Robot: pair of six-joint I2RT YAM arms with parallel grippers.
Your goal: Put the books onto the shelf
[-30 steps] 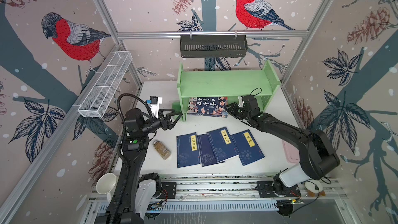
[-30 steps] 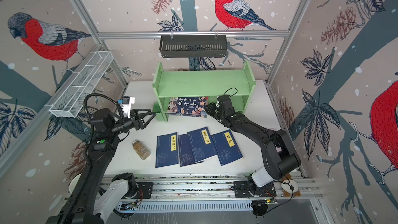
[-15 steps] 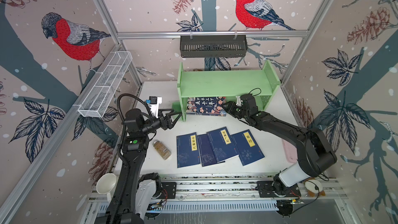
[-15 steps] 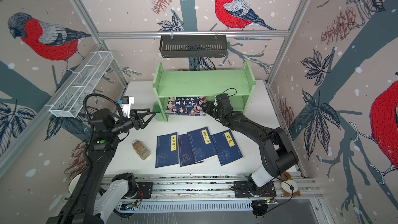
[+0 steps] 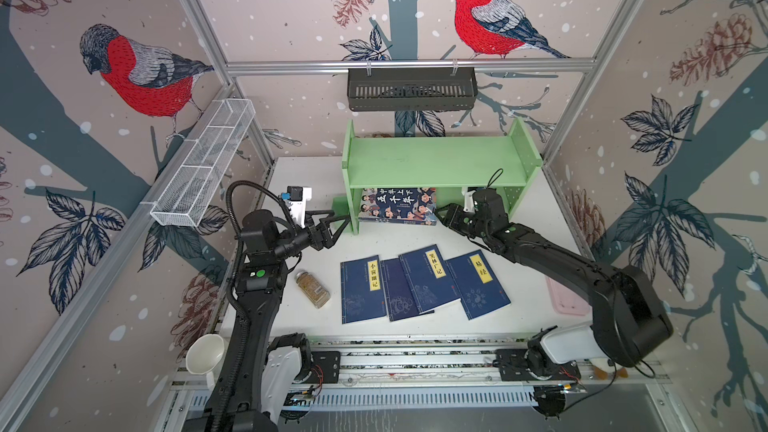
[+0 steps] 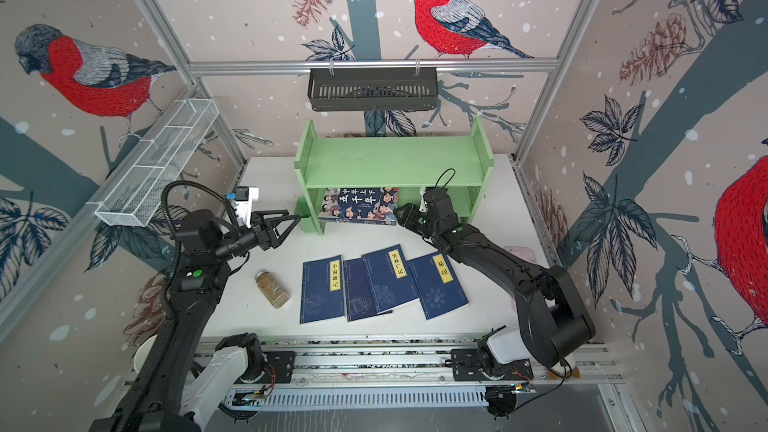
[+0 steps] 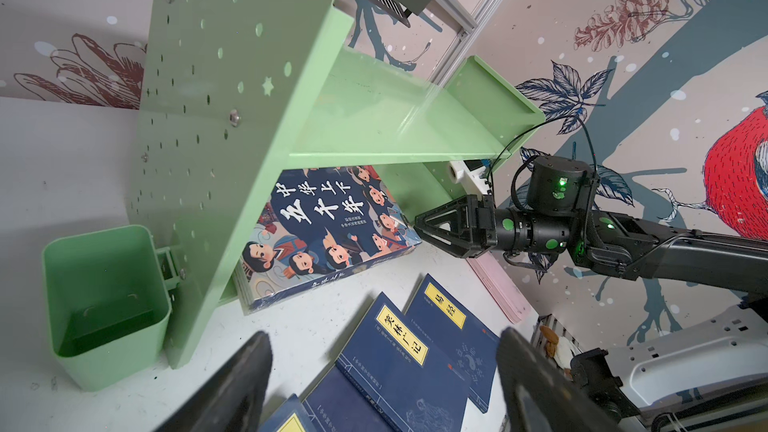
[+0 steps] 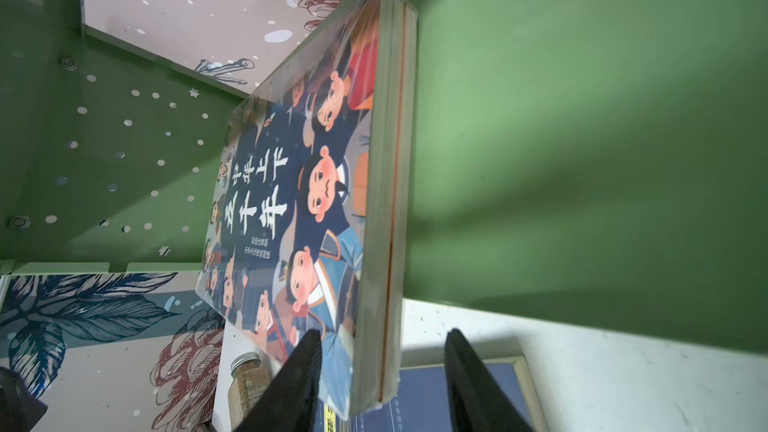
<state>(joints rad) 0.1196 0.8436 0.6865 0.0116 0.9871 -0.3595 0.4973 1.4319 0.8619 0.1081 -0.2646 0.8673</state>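
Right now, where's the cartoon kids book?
In both top views, the cartoon book lies on the green shelf's lower level, left end, the right hand at its right edge.

A white tabletop (image 5: pixel 528 313) sits inside walls (image 5: pixel 141 72) papered with red-breasted bullfinches, pine cones and leaves. At twelve o'clock a black slotted plastic basket (image 5: pixel 411 89) hangs by two clips from a horizontal aluminium bar (image 5: pixel 291 65). At ten o'clock a long white wire-mesh basket (image 5: pixel 203 166), split into compartments, runs along the side frame. A small clear glass jar of brown granules with a grey lid (image 5: pixel 312 289) lies on its side at eight o'clock. A flat pale pink tray (image 5: pixel 567 304) lies at four o'clock by the table's edge; a round white cup (image 5: pixel 204 354) sits off its corner at seven o'clock.
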